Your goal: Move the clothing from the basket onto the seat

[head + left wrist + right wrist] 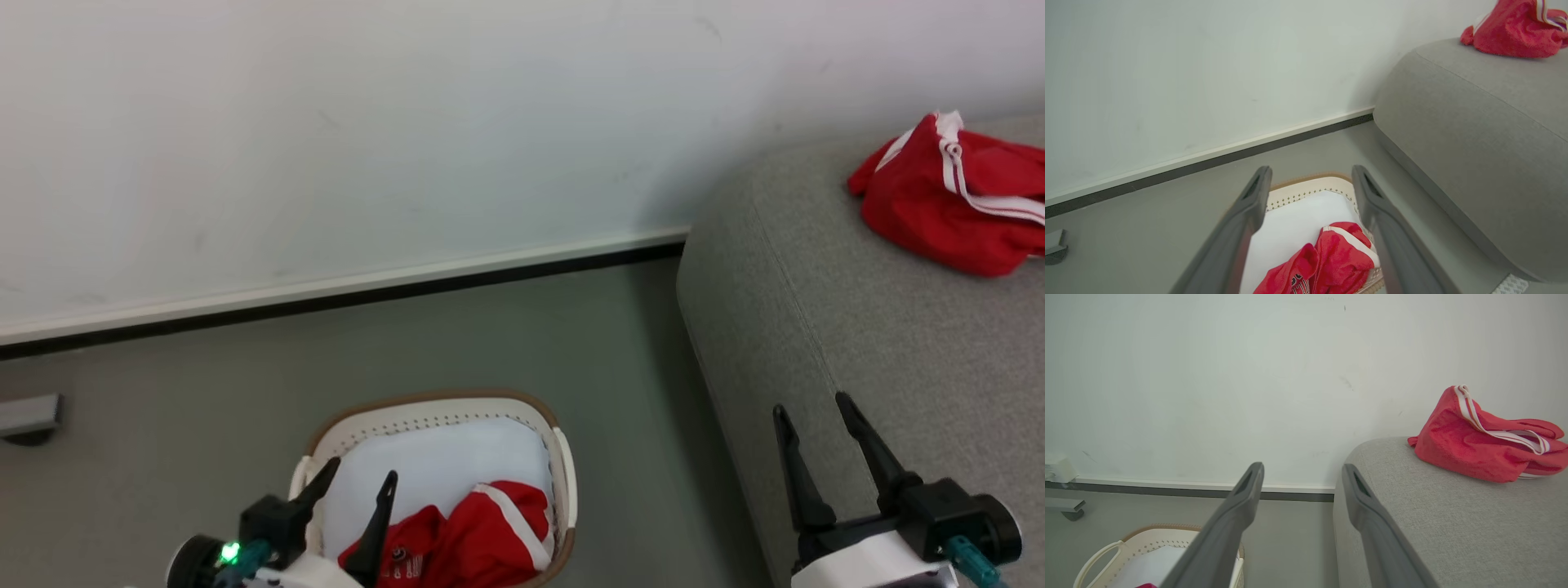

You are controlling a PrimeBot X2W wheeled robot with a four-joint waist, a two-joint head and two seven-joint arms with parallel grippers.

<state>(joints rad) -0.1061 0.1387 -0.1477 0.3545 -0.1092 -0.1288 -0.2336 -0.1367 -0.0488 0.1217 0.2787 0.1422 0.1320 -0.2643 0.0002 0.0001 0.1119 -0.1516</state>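
Head view, and this one is half done: one red garment (947,196) lies crumpled on the seat (898,343) up at two o'clock, near its rounded far end, while the other red piece (482,535) sits bunched in the basket (433,400) down at six o'clock, pressed against the near right wall on the pale lining. The left gripper (361,469) hovers above the basket's left half, fingers spread and holding nothing; the right gripper (810,403) waits at five o'clock over the seat's front edge, also spread and empty. By my reading the step in hand is the fetch of that last piece. The next move calls for the left gripper to drop and shift toward four o'clock, pinch a raised fold of the soft cloth, lift it clear of the brown rim, then carry it across to three o'clock. As for the room, the floor (204,392) is smooth grey-green, the wall (408,122) plain white with a dark skirting (408,286), and a small grey fitting (28,416) sits at nine o'clock.
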